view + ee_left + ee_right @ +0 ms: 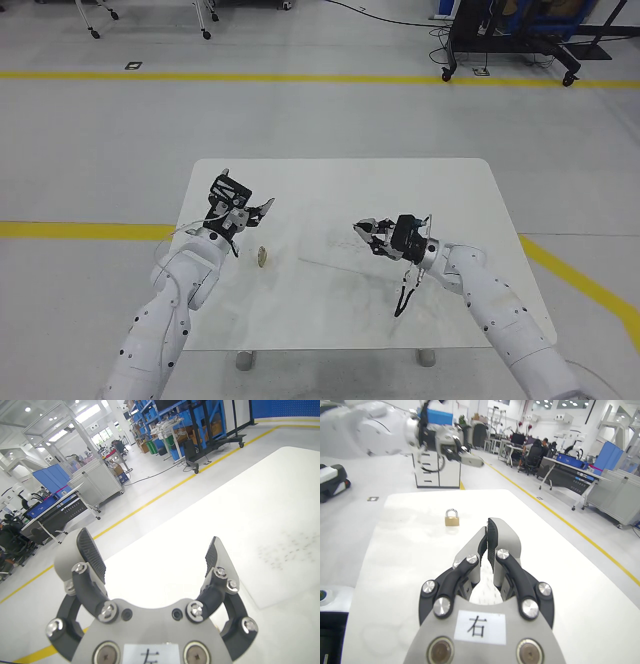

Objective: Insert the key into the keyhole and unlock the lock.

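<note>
A small brass padlock [262,256] with a silver shackle stands on the white table [400,190], left of the middle. In the right wrist view the padlock [452,518] is upright, some way ahead of my right gripper [488,525]. That gripper is shut, its pads pressed together; whether something thin sits between them I cannot tell. In the top view the right gripper [362,232] hovers over the table's middle, pointing toward the padlock. My left gripper [247,195] is open and empty above the table's left part, just beyond the padlock; its fingers [91,550] are spread wide.
The table's left edge lies close to the left arm, and the far edge is near its gripper. A black cable [405,295] hangs from the right forearm over the tabletop. Faint scuff marks [287,552] show on the surface.
</note>
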Robot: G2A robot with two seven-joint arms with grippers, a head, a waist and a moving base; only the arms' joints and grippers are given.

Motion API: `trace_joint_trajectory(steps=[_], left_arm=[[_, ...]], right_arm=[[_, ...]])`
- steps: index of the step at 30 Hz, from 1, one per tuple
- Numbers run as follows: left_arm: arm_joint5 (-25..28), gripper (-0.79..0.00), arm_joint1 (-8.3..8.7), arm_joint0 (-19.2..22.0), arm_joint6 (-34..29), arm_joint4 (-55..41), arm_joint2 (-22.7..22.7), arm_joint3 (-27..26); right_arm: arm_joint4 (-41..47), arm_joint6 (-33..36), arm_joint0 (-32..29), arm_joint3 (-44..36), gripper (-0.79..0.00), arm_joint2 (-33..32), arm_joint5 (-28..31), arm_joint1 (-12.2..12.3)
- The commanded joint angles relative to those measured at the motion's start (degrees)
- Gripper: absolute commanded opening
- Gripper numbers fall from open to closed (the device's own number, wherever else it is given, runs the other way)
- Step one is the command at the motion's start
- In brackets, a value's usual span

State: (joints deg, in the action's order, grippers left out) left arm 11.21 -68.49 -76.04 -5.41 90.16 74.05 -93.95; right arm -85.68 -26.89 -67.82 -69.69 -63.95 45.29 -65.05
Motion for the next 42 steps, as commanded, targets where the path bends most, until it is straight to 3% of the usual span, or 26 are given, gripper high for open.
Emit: trace_joint_trajectory(steps=[1,5,8,12,16,20,22,31,34,37,42], left_arm=[[0.0,0.0,-0.03,0.71,-0.04,0.03,-0.29,0.62],[0.78,0.0,-0.03,-0.07,0.22,0.34,-0.96,1.24],[4.23,0.0,0.01,0.37,5.77,-0.43,-1.55,-0.61],[5.71,0.0,-0.26,1.76,5.43,-6.37,-0.93,1.65],[10.44,0.0,-0.95,2.12,3.2,-25.85,0.1,4.03],[13.66,0.0,-1.21,3.6,-5.1,-42.0,1.03,6.83],[15.41,0.0,-1.02,5.25,-6.8,-40.98,1.25,6.49],[15.71,0.0,-1.12,4.52,-5.97,-41.47,0.45,5.51],[17.0,0.0,-1.63,4.16,-8.35,-51.31,-1.46,6.37],[18.15,0.0,-2.26,5.12,-14.49,-69.17,-3.37,8.36],[14.68,0.0,-2.62,7.67,-24.68,-85.81,-4.63,12.69]], right_arm=[[-0.05,-3.05,0.04,0.12,-0.785,0.06,0.02,-0.02],[-0.05,-3.05,0.04,0.12,-0.785,0.06,0.02,-0.02],[0.88,-2.89,-0.32,-0.02,-0.785,0.21,-0.17,-0.11],[13.06,-1.35,-0.81,-0.41,-0.785,2.37,2.91,-1.36],[26.86,2.86,0.44,1.73,-0.785,4.73,5.15,-2.81],[39.69,7.63,2.03,4.07,-0.785,6.8,6.35,-4.08],[43.28,9.76,2.93,5.02,-0.785,7.43,6.74,-4.47],[43.28,9.76,2.93,5.02,-0.785,7.43,6.74,-4.47],[50.15,11.24,1.44,4.82,-0.785,8.25,9.15,-4.81],[60.47,14.31,1.18,7.31,-0.785,10.42,12.42,-5.55],[76.2,19.89,2.61,9.81,-0.785,14.3,12.72,-6.99]])
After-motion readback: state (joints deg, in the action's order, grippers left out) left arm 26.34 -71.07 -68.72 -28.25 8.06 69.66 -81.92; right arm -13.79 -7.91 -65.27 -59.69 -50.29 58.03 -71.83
